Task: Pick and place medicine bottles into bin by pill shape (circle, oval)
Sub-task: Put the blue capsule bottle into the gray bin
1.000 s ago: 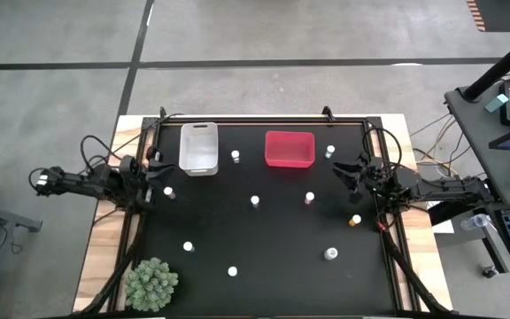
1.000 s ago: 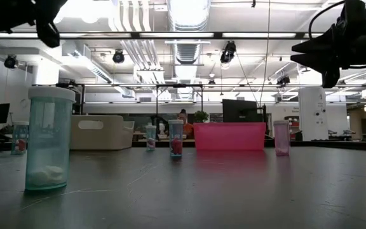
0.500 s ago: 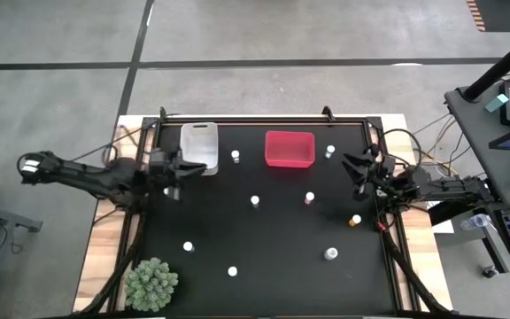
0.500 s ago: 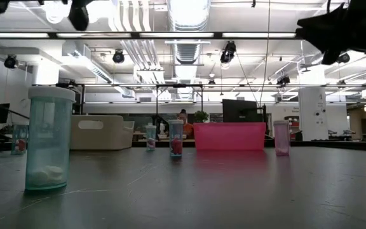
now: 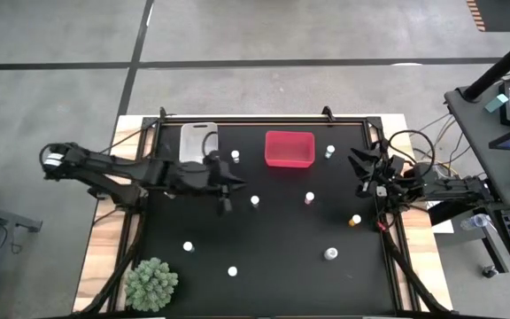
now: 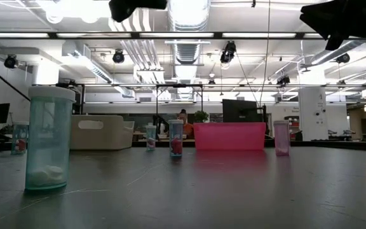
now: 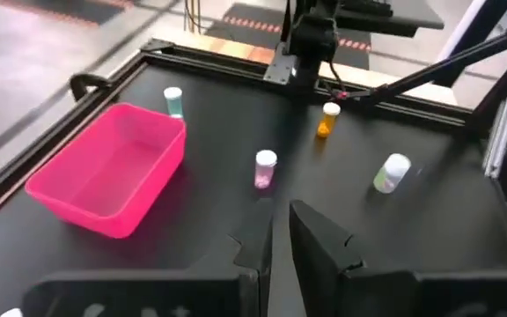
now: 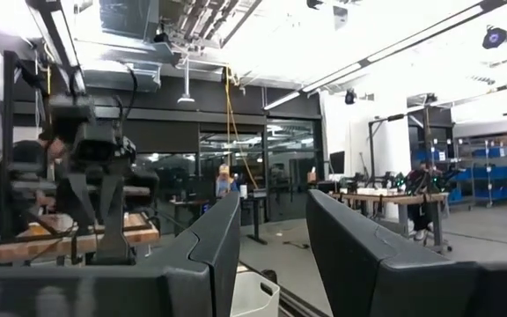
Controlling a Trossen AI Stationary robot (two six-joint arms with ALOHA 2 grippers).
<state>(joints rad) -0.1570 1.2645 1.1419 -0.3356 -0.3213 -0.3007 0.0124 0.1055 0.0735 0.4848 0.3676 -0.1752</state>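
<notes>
**Left arm out over the middle, nothing picked yet**

The black surface [image 5: 282, 283] carries everything, and 2 arms work at it. The left arm reaches from its side across to the middle. The left gripper [image 7: 282, 216] hangs above the surface with its fingers nearly together and nothing between them. The right gripper [image 8: 271, 255] waits at the right edge, raised, with its fingers moderately apart and empty.

There are 2 bins at the far side. The clear bin [image 5: 197, 135] is partly covered by the left arm. The red bin [image 5: 289, 148] stands to its right and shows nothing inside. 1 green plant [image 5: 152, 283] sits in the near left corner.

The high view shows 8 medicine bottles [image 5: 255, 201], all loose on the surface and well apart. The arm could hide more. None is in a bin.

The step in hand looks like the approach to a first pick, probably the bottle just beside the left gripper. The next move would call for:
- opening the fingers
- lowering them around the cap
- reading the pill shape to choose the bin
</notes>
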